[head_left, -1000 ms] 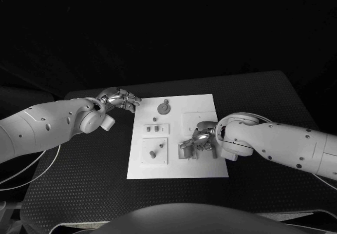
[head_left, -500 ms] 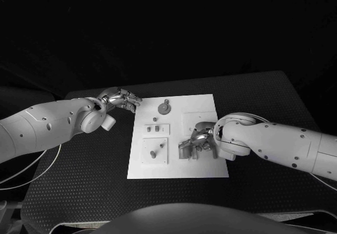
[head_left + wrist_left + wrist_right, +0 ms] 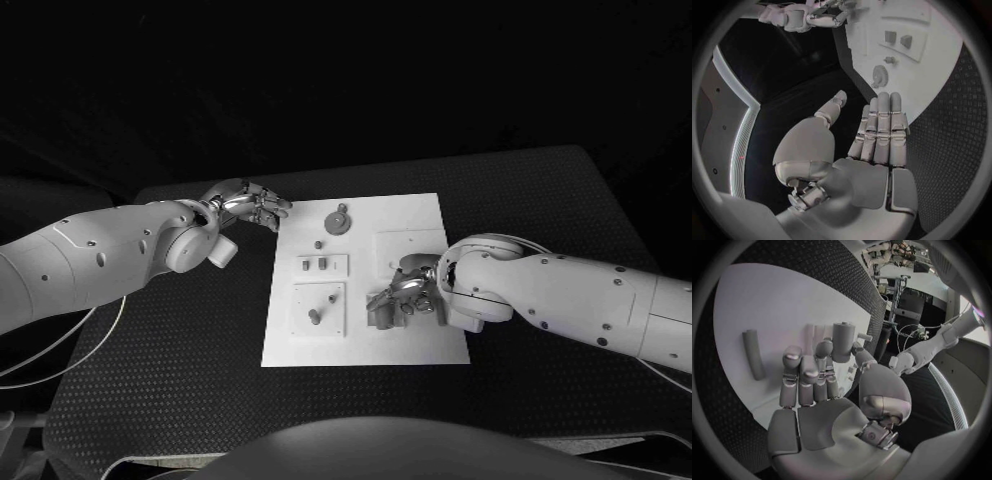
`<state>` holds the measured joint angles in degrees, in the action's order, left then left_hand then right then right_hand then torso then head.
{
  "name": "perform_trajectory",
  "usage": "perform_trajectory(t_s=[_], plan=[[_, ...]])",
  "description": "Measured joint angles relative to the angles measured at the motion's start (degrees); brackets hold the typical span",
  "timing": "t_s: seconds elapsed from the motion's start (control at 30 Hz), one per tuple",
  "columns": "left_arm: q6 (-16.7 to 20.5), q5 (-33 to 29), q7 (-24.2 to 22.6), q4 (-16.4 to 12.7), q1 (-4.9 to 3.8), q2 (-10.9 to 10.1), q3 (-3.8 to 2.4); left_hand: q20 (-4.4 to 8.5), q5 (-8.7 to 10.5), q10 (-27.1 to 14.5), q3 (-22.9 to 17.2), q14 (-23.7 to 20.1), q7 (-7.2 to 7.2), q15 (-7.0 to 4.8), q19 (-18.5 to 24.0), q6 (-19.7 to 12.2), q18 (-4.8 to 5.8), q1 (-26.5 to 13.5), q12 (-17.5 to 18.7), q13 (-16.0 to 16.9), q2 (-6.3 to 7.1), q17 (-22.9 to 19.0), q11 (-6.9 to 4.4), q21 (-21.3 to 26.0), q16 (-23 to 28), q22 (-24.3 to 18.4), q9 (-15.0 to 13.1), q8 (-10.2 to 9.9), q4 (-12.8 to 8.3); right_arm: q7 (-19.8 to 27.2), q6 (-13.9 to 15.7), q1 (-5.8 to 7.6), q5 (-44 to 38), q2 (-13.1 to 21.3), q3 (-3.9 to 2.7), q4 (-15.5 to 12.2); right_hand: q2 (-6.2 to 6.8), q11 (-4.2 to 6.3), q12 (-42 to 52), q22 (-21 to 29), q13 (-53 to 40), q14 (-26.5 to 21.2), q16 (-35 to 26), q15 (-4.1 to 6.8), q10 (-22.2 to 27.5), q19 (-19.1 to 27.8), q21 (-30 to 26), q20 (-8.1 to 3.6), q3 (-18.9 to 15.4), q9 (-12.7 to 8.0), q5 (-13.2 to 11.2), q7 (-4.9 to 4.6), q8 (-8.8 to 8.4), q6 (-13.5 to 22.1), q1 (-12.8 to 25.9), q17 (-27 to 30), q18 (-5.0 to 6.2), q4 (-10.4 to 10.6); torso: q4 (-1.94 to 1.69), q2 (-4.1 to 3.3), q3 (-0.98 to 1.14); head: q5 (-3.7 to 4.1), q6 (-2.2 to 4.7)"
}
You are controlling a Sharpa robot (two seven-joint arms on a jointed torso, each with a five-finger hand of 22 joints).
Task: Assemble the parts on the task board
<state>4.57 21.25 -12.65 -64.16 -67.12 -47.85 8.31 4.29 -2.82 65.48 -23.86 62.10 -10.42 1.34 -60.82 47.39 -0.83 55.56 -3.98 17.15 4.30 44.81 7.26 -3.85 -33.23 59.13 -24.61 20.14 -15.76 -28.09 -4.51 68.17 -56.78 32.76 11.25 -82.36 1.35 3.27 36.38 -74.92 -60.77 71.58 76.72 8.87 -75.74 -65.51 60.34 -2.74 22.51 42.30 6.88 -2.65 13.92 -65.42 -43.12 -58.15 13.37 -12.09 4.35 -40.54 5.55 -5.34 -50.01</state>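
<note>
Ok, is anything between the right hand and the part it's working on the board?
Nothing visible. The right hand is already over the task board, its fingertips at an upright grey part. It most likely grips the part.

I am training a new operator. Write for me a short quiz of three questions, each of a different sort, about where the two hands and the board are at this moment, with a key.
1. True or false: the left hand rests on the task board.
2. Which hand is over the board? A) the left hand B) the right hand C) both hands
3. Fill in the word: in the right wrist view, the right hand holds a grey cylinder part between thumb and ____.

Key:
1. False. It hovers over the black table, beside the board's far left corner, holding nothing.
2. B.
3. Fingers.
</note>
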Motion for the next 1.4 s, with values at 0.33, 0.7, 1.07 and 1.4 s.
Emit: perform_trajectory(t_s=[0.33, 0.7, 1.07, 1.4], plan=[[-0.06, 0.02, 0.04, 0.03, 0.00, 0.00, 0.00, 0.00, 0.00, 0.00, 0.00, -0.08, -0.18, 0.08, 0.00, -0.18, 0.00, -0.23, 0.00, 0.00, 0.23, -0.01, 0.00, 0.00, 0.22, 0.00, 0.03, 0.00, 0.00, 0.15, 0.37, -0.14, -0.15, -0.21, 0.02, 0.26, 1.91, 0.01, 0.23, 0.00, 0.13, -0.12, -0.29, -0.09, 0.40, -0.33, -0.32, -0.31, 6.21, 0.37, 0.00, -0.12, 0.09, 0.12, 3.23, -0.14, 0.00, -1.21, 0.02, 0.00, 0.00, -0.04, 0.00], [-0.11, 0.02, 0.07, 0.06, 0.00, 0.03, 0.00, 0.00, 0.00, 0.00, 0.00, -0.08, -0.21, 0.08, 0.00, -0.21, 0.00, -0.23, 0.00, 0.01, 0.23, 0.04, 0.00, 0.00, 0.22, 0.01, 0.03, 0.00, 0.00, 0.26, 2.23, -0.17, -0.33, -0.39, 0.04, 0.63, 1.69, 0.01, 0.45, 0.00, 0.13, -0.19, -0.29, -0.14, 0.40, -0.42, -0.33, -0.22, 6.52, 0.46, -0.01, -0.09, 0.10, 0.14, 3.60, -0.20, 0.00, -0.89, 0.03, 0.01, 0.03, 0.05, 0.00], [-0.13, 0.03, 0.12, 0.07, 0.00, 0.00, 0.01, 0.00, 0.00, 0.01, 0.00, -0.08, -0.21, 0.08, 0.00, -0.21, 0.00, -0.23, 0.00, -0.04, 0.23, 0.03, -0.01, 0.00, 0.22, 0.01, 0.02, 0.00, 0.00, 0.25, 2.92, -0.18, -0.46, -0.64, 0.05, 0.97, 1.92, 0.01, 0.45, 0.00, 0.13, -0.21, -0.29, -0.04, 0.40, -0.42, -0.33, -0.22, 6.52, 0.47, -0.01, -0.07, 0.27, 0.13, 3.83, -0.25, 0.00, -0.89, 0.01, 0.01, -0.03, 0.02, 0.00], [-0.17, 0.04, 0.18, 0.05, 0.00, -0.02, 0.01, 0.00, 0.00, 0.01, 0.00, -0.08, -0.21, 0.08, 0.00, -0.21, 0.00, -0.23, 0.00, -0.04, 0.23, 0.08, -0.02, 0.00, 0.22, 0.01, 0.02, 0.00, 0.00, 0.18, 2.54, -0.18, -0.52, -0.89, 0.03, 1.26, 2.14, 0.01, 0.45, 0.00, 0.19, -0.14, -0.51, 0.00, 0.40, -0.42, -0.33, -0.21, 6.68, 0.47, -0.02, -0.26, 0.06, 0.34, 4.05, -0.25, 0.00, -0.72, 0.01, 0.02, -0.03, 0.01, 0.00]])
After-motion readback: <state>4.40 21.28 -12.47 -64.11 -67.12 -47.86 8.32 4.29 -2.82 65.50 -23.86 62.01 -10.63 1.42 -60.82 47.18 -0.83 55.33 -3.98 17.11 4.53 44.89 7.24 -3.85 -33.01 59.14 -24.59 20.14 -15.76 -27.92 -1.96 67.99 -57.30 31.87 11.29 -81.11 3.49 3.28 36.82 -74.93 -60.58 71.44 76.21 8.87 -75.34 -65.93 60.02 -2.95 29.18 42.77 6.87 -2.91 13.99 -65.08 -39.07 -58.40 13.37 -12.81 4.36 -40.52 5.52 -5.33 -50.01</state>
